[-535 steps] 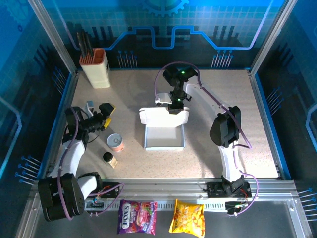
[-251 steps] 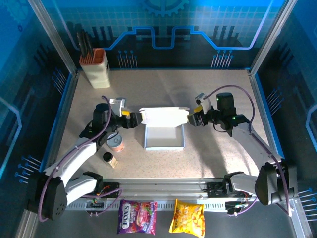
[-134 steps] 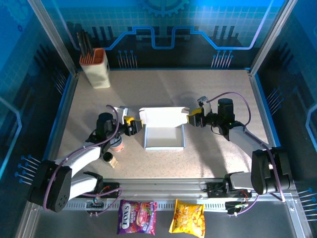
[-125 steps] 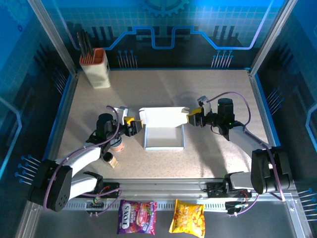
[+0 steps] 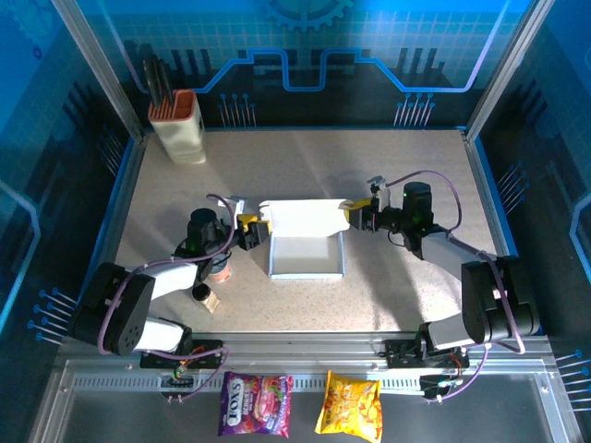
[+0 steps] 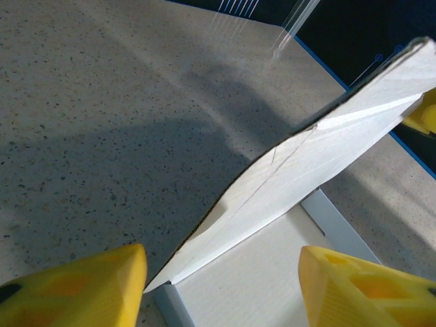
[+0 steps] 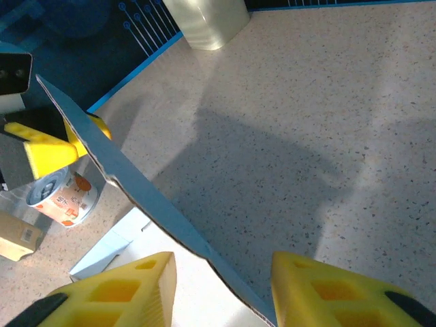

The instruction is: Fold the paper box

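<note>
The paper box (image 5: pixel 306 257) sits about midway between the left and right edges of the bench (image 5: pixel 185 185), a shallow white tray with its far flap (image 5: pixel 305 217) raised at a tilt. The left tool (image 5: pixel 251 233) straddles the flap's left end and the right tool (image 5: pixel 356 218) its right end. In both wrist views the yellow fingers (image 6: pixel 88 286) stand apart with the thin card passing between them, not clamped.
</note>
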Available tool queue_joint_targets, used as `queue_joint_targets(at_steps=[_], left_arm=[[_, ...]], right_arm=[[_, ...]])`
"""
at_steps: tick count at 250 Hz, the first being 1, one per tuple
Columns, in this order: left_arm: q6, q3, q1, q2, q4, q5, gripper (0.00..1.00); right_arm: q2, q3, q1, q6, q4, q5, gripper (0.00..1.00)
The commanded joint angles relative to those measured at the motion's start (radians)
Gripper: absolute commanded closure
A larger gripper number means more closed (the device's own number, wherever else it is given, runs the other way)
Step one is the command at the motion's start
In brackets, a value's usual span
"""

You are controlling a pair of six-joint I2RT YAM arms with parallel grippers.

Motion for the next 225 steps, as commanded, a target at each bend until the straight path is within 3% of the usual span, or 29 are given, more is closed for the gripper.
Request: queue_joint_targets(at_steps=[1,106,225], left_arm=[[0.015,0.041,-0.005,0.011,0.06,0.033,0.44],[0.055,0.074,-0.004,0.031,0.027,0.044,0.56],[0.124,0.107,-0.005,0.036,-0.073,0.061,0.72]], right_arm=[[0.021,-0.023,-0.011,0.016,0.072,-0.024,0.6],[0.051,-0.018,-0.007,0.012,0.091,-0.041,0.73],[0.027,0.016,0.018,-0.035,0.008,-0.048,0.79]])
